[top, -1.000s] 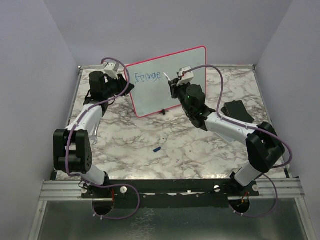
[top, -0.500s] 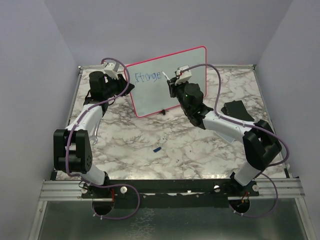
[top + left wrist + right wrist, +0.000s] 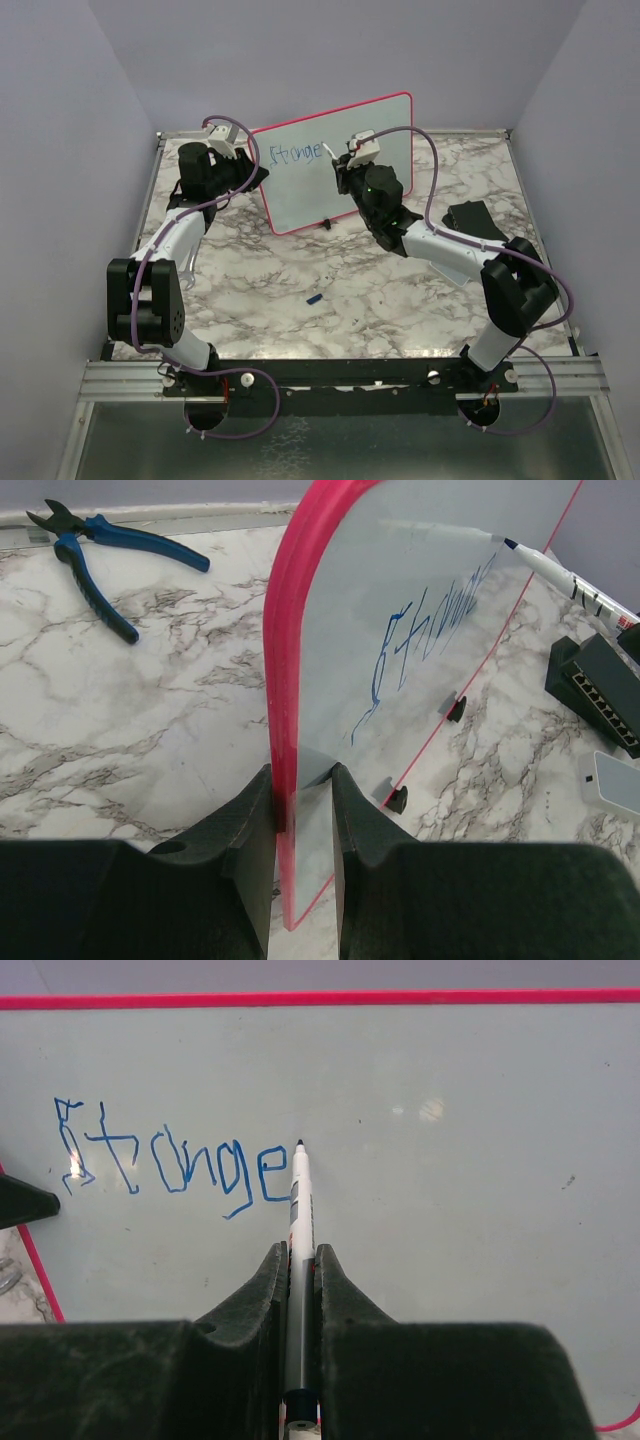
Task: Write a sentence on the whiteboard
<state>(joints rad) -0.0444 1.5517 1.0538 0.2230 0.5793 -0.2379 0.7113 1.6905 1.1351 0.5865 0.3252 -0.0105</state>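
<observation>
Two arms: both are reaching from the near edge of the counter [image 3: 300, 270] toward the whiteboard [image 3: 300, 200] with elbows bent, the left arm coming in at the board's left edge and the right arm facing its front.
Left pincer [image 3: 300, 780]: its black fingers are clamping the whiteboard's pink-red left edge, holding the board upright.
Right pincer [image 3: 300, 1260]: it is squeezing together on one marker [image 3: 299, 1195], which is pointing straight at the board face.
Marker tip: it is meeting the board just right of the last letter.
Sentence [image 3: 170, 1160]: one row of thin blue handwriting, reading roughly "Stronge", is sitting in the board's upper left.
Whiteboard build: one glossy white panel with rounded corners and a thin pink-red frame is standing toward the far side of the counter on two small black feet [image 3: 456, 708].
Counter surface: it is showing a white-and-grey marble pattern.
Other items: one pair of blue-handled pliers [image 3: 100, 555] is lying behind the board, one black block [image 3: 470, 218] is sitting near the right arm with one pale grey pad [image 3: 615, 780] beside it, and one small blue piece [image 3: 314, 298] is lying mid-counter.
</observation>
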